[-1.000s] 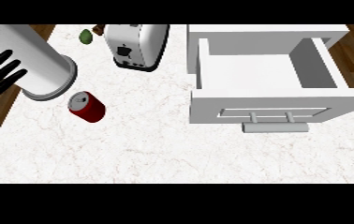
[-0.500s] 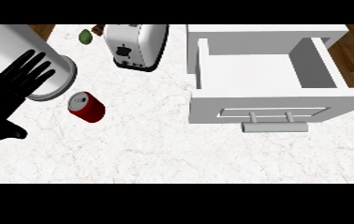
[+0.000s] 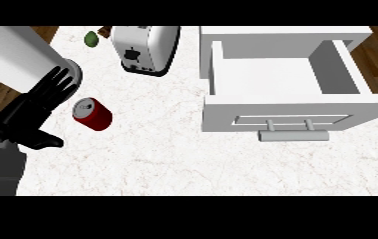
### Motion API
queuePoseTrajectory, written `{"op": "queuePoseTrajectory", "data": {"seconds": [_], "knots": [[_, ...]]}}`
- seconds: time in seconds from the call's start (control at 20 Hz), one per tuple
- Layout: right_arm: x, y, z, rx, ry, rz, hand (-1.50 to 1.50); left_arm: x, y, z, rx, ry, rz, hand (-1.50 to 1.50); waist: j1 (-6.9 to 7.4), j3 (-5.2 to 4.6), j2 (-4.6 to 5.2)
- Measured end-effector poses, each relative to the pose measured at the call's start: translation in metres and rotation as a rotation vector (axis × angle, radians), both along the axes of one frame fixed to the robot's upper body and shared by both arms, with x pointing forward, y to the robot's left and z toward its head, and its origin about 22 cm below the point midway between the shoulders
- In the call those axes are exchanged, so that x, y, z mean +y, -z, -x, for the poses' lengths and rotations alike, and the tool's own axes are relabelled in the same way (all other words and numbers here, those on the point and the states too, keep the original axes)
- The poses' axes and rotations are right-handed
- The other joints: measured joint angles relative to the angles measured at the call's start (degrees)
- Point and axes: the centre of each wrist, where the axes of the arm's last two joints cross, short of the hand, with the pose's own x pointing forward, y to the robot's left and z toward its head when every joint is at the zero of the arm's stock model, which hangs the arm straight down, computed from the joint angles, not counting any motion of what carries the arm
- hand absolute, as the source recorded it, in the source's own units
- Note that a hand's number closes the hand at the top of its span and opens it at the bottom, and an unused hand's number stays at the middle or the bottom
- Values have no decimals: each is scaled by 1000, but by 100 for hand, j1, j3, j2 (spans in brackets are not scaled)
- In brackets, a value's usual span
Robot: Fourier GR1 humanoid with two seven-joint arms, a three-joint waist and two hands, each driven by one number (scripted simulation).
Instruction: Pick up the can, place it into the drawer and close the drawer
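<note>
The left hand (image 3: 33, 110) has come further in from the left edge than half a second ago, fingers straight and spread, holding nothing, now just beside the red can (image 3: 93, 114). The can stands upright on the counter (image 3: 162, 153), unmoved. Well apart to the right, the drawer (image 3: 284, 90) stands open. Farther back sits a toaster (image 3: 145, 49).

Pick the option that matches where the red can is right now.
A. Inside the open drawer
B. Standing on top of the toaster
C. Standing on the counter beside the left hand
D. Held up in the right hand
C. The red can stands upright on the counter, just right of the left hand, whose fingers are straight and not round it; the open drawer holds nothing.
</note>
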Motion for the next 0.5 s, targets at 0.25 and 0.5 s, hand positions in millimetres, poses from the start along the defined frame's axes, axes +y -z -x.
{"op": "queuePoseTrajectory", "data": {"seconds": [0.25,0.5], "knots": [[3,-9,0,1,-1,0,-150,7,20,-5,1,-39,-24,-150,-10,-2,4],[-1,-9,6,3,-7,0,-150,22,42,-5,0,-85,-39,-150,-25,-2,9]]}}
